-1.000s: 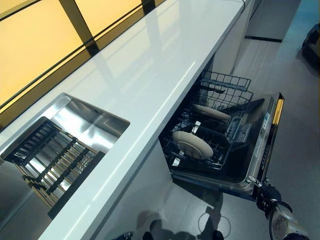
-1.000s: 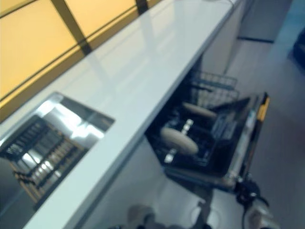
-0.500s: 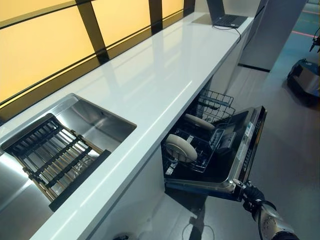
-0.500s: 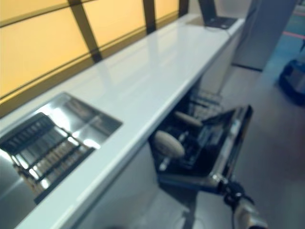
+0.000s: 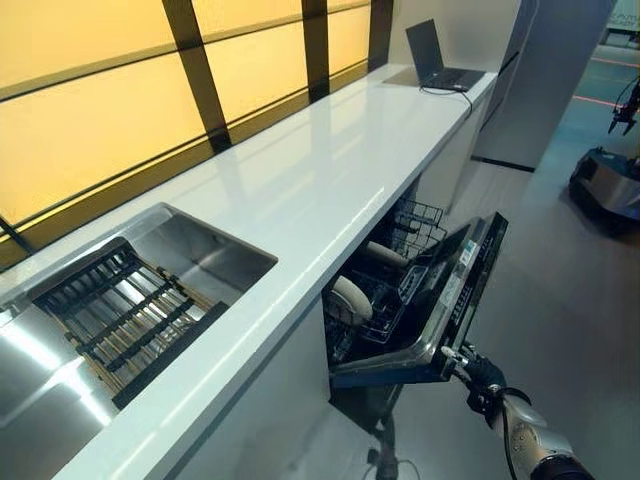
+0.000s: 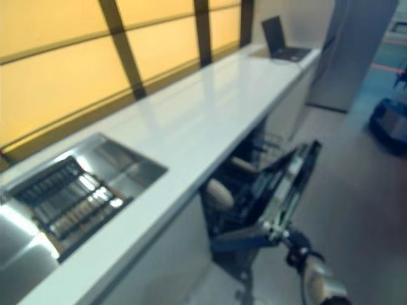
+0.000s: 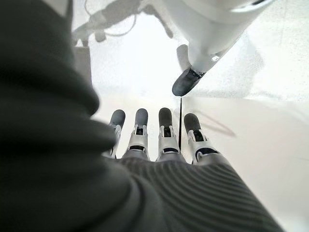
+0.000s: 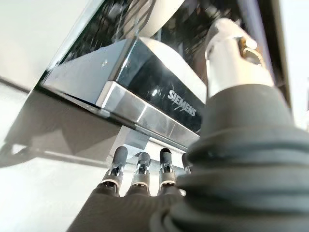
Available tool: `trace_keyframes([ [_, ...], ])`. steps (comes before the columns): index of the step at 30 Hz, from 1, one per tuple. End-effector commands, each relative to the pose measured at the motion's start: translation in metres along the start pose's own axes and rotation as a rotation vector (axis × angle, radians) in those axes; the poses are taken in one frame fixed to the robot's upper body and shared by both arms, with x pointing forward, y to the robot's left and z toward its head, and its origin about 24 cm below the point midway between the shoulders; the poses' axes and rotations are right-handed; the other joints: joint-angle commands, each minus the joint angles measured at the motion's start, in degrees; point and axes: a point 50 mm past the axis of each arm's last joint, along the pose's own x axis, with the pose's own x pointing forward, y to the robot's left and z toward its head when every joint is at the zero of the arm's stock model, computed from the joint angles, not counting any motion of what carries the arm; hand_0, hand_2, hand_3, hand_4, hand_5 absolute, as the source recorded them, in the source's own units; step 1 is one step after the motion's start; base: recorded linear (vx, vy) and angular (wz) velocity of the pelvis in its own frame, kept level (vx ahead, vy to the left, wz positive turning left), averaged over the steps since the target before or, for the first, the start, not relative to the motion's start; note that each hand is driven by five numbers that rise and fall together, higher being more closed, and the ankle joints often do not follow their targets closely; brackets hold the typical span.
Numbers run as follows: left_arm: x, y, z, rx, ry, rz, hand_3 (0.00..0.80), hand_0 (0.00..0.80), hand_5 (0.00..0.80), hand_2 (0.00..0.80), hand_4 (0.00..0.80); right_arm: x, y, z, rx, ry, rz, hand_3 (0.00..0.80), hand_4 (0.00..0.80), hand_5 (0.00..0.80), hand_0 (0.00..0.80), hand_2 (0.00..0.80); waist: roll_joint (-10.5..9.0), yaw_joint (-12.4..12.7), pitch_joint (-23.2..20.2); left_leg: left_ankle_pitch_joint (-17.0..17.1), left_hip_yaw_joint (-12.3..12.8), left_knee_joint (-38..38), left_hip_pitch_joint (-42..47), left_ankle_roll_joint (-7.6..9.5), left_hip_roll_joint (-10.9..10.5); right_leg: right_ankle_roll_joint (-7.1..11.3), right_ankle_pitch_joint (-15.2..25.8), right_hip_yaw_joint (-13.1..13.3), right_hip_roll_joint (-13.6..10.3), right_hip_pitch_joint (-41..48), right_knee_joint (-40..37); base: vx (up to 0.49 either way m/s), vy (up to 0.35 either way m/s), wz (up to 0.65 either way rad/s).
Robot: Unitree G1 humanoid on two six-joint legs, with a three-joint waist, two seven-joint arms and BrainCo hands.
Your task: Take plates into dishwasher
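The dishwasher sits under the white counter, its door tilted about halfway up. Two white plates stand in the lower rack, one near the front and one further back. My right hand is at the door's outer top edge. In the right wrist view its fingers are straight and press under the door's steel rim. My left hand shows only in the left wrist view, fingers straight, holding nothing, above the floor.
A steel sink with a dark drying rack is set in the counter at the left. A laptop sits at the counter's far end. A tall grey cabinet and a dark machine stand at the right.
The dishwasher door has swung up from partly raised to about halfway shut, with my right hand rising at its edge. The camera has also lifted and shifted.
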Motion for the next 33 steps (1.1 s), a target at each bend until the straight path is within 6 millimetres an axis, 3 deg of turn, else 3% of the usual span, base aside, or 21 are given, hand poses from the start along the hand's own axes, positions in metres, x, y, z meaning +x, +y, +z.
trace_keyframes([
  [1, 0.002, 0.021, 0.016, 0.086, -0.015, 0.036, 0.000, 0.000, 0.000, 0.000, 0.000, 0.013, 0.131, 0.047, 0.024, -0.177, 0.523, 0.000, 0.000, 0.000, 0.000, 0.000, -2.86, 6.38, -0.07, -3.82, 0.86, 0.13, 0.14, 3.29, -5.05, -3.54, -8.40, -5.01, 0.81, -0.37, 8.77, 0.074, -0.014, 0.13],
  [8, 0.001, 0.025, 0.009, 0.081, 0.004, 0.039, 0.000, 0.000, 0.000, 0.000, 0.000, 0.000, 0.163, 0.043, -0.152, -0.191, 0.756, 0.000, 0.000, 0.000, 0.000, 0.000, -3.33, 7.87, -0.87, -3.75, 0.13, 0.13, 0.58, 3.33, -5.18, -3.63, -9.06, -6.23, 0.75, 0.91, 9.12, 0.047, -0.008, 0.10],
  [20, -0.004, 0.025, -0.012, 0.098, 0.048, 0.031, 0.000, 0.000, 0.000, 0.000, 0.000, -0.009, 0.159, 0.024, -0.178, -0.148, 0.859, 0.000, 0.000, 0.000, 0.000, 0.000, -4.44, 9.50, -2.14, -3.65, -0.78, 0.13, 1.48, 3.35, -4.73, -3.90, -10.95, -7.94, 1.00, 3.46, 10.57, 0.040, -0.030, 0.18],
  [26, -0.005, 0.027, -0.012, 0.100, 0.045, 0.033, 0.000, 0.000, 0.000, 0.000, 0.000, -0.010, 0.150, 0.014, -0.224, -0.131, 0.854, 0.000, 0.000, 0.000, 0.000, 0.000, -4.73, 9.92, -2.42, -3.42, -1.26, 0.20, 1.34, 3.28, -4.37, -4.05, -11.88, -8.10, 1.18, 4.23, 11.42, -0.004, -0.035, 0.06],
  [33, -0.005, 0.041, 0.001, 0.029, -0.002, 0.112, 0.000, 0.000, 0.000, 0.000, 0.000, -0.002, 0.112, 0.010, -0.643, -0.126, 0.615, 0.000, 0.000, 0.000, 0.000, 0.000, -4.96, 10.05, -1.59, -2.84, -3.41, 1.32, 0.02, 3.15, -3.58, -5.22, -14.80, -7.36, 1.52, 2.97, 16.66, -0.115, -0.088, 0.08],
])
